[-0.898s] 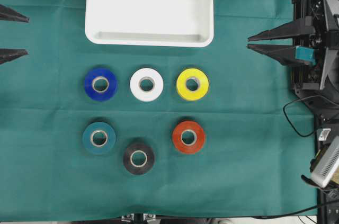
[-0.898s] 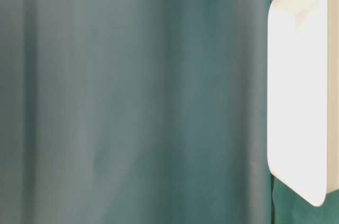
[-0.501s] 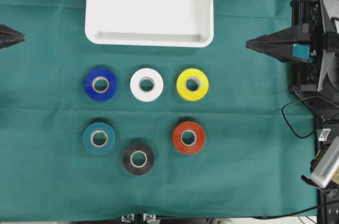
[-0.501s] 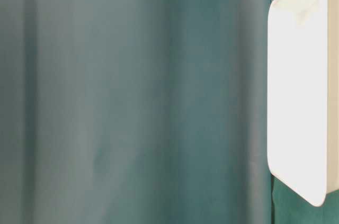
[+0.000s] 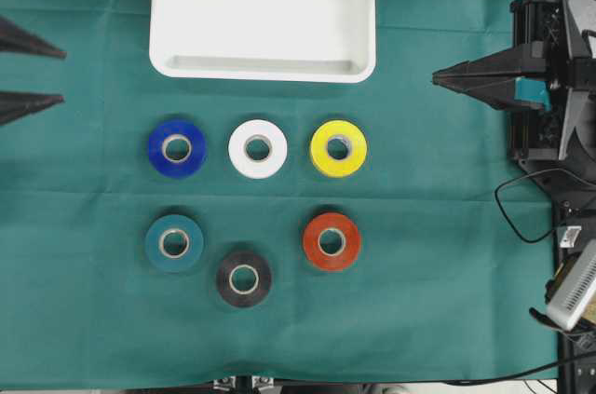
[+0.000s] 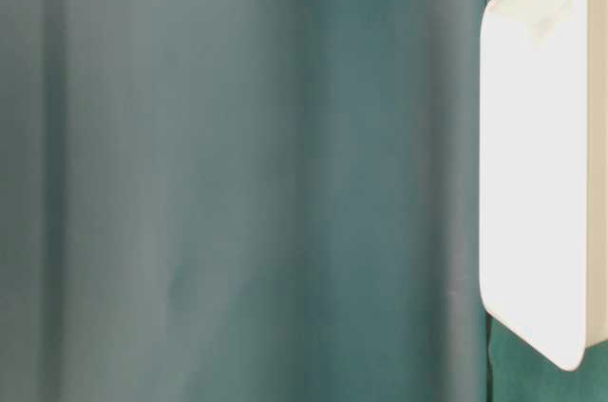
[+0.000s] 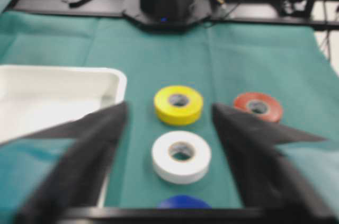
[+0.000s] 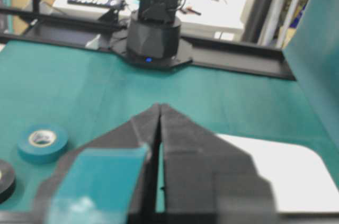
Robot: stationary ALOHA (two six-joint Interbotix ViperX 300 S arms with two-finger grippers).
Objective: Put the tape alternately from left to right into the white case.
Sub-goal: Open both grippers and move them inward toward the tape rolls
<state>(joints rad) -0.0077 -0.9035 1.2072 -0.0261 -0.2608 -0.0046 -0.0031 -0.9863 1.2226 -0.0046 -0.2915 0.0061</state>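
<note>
While all six rolls lie untouched, left gripper (image 5: pixel 58 74) spread wide, empty, blue roll (image 5: pixel 176 148) nearest ahead, likely readying first pick. Right gripper (image 5: pixel 438 78) pinched closed, empty, parked. White case (image 5: pixel 263 69) empty, between grippers, beyond rolls.

The left hand (image 5: pixel 58 75) has changed most. Its two fingers were spread at the left edge of the overhead view, then came together into a single point, and now they stand apart again and reach slightly further in over the surface. The right hand (image 5: pixel 436 78) had a clear gap between its fingers at first; that gap shut about half a second ago, and the fingers now meet in one tip, as the right wrist view shows.
</note>
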